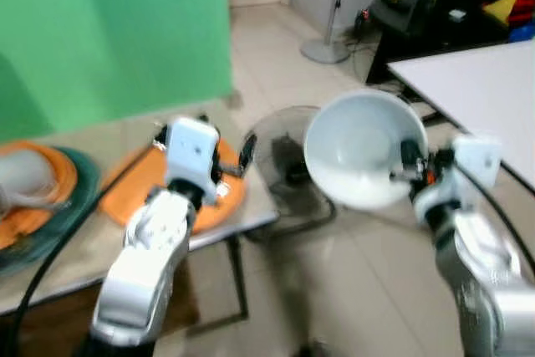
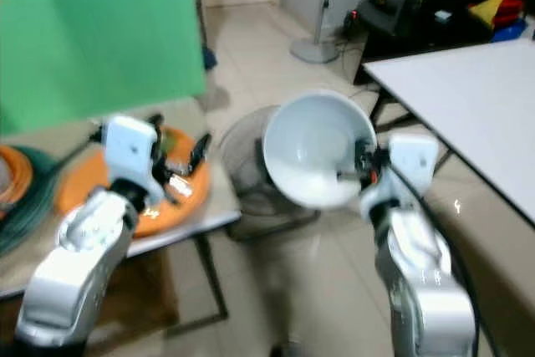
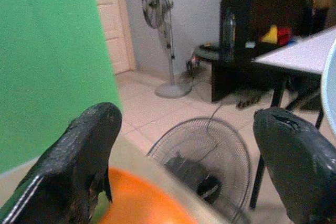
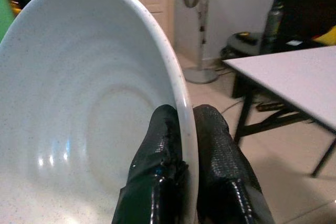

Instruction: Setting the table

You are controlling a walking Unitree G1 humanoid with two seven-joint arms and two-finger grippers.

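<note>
The right gripper (image 4: 186, 129) was clamped on the rim of a white bowl (image 1: 359, 150), one finger inside the wall and one outside, as seen in the right wrist view. The bowl was held in the air on edge, its opening turned toward the head camera, over bare tiled floor (image 1: 368, 282) in the gap between two tables. No contact between the bowl and any surface was observed.

At 2 o'clock from the bowl, the near edge of a white table (image 1: 476, 89) was located, running diagonally; open floor lay between that edge and the right arm. At 9 o'clock from the bowl, a floor fan (image 1: 284, 160) lying with its grille up was positioned just beside the corner of a low grey table (image 1: 109, 240), partly behind the bowl.

The left gripper (image 3: 189, 150) was held with its fingers spread wide apart and nothing between them, above the right-hand edge of the low table. An orange plate (image 1: 142, 186) lay beneath it on that table. At 9 o'clock from the orange plate, a second orange plate on a dark green one (image 1: 79, 194) was stacked near the table's left end.

Farther back, at 12 o'clock, a standing fan (image 1: 330, 6) and a black cabinet (image 1: 418, 14) were set against the wall. A green screen (image 1: 109, 31) stood behind the low table.
</note>
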